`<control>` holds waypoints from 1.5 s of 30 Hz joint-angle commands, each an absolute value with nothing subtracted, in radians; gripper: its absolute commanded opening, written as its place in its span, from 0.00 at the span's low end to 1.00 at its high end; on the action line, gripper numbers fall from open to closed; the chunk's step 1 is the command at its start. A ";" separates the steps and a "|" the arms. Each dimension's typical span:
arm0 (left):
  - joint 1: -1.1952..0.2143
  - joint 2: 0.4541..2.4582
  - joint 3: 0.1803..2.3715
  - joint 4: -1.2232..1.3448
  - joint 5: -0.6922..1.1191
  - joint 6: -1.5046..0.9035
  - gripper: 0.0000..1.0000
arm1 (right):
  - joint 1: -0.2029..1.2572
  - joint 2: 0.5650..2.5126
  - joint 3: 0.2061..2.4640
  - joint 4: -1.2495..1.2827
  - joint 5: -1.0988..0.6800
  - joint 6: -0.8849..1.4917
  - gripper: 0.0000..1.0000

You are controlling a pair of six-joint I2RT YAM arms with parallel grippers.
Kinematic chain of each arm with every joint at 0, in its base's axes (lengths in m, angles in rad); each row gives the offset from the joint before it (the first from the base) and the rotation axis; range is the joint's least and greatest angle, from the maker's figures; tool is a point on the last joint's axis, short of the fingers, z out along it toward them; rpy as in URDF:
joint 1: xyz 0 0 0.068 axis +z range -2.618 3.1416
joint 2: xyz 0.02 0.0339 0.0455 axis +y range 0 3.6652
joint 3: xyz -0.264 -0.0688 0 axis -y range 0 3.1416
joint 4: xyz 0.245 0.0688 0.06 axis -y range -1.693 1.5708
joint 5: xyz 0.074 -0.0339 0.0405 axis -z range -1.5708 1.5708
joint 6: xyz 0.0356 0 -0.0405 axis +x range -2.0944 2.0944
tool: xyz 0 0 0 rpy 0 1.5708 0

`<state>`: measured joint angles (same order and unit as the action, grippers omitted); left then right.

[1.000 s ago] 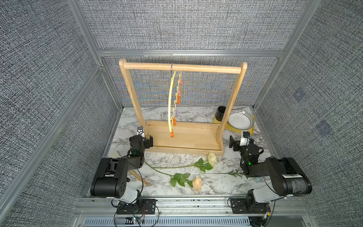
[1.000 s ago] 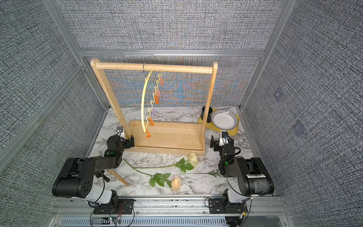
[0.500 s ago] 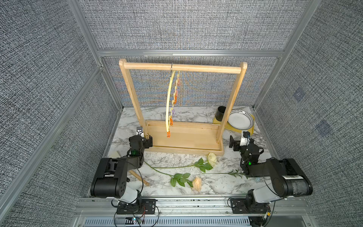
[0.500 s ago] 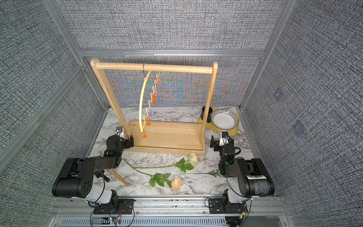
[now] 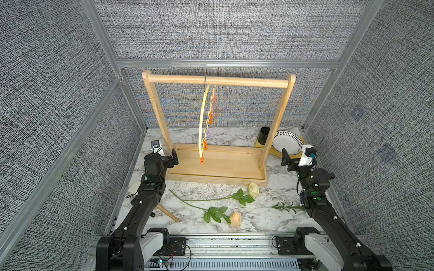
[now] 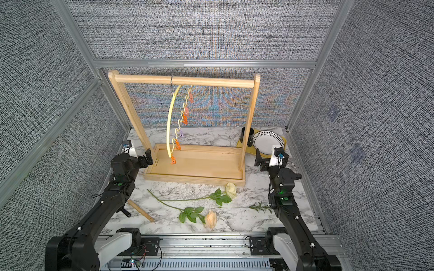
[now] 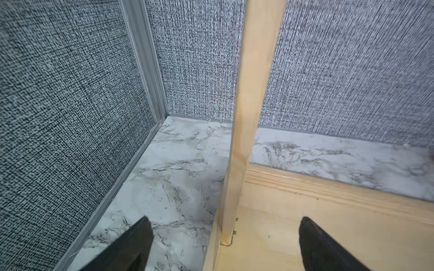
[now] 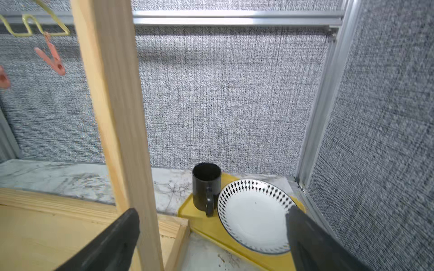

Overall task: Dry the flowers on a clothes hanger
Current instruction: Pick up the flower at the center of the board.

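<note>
The flowers lie on the marble table in front of the rack: a cream-white rose, a peach rose and a thin leafy stem whose bloom is hidden behind my right arm. The pale yellow clothes hanger hangs edge-on from the rack's top bar, with small orange clips on its wavy bar. My left gripper is open at the rack's left post. My right gripper is open beside the right post. Neither holds anything.
The light-wood rack stands on a tray-like base mid-table. A black mug and a patterned plate sit on a yellow tray at the back right. A wooden stick lies front left.
The hanger's lower end has swung slightly to the left and turned a little. Both arms have risen, and the flowers have stayed where they were.
</note>
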<state>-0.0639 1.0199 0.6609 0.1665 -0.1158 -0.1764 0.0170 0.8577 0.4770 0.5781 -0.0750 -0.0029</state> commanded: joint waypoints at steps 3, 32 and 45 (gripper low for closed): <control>-0.064 0.921 0.788 -0.177 -0.057 -0.337 1.00 | 0.018 0.839 0.652 0.168 0.036 0.296 0.99; -0.061 0.965 0.916 -0.523 -0.304 -0.585 1.00 | 0.788 1.470 0.918 -0.392 -0.442 -0.802 0.85; -0.063 0.946 0.921 -0.507 -0.300 -0.561 0.99 | 0.790 1.687 1.021 -0.466 -0.355 -0.774 0.68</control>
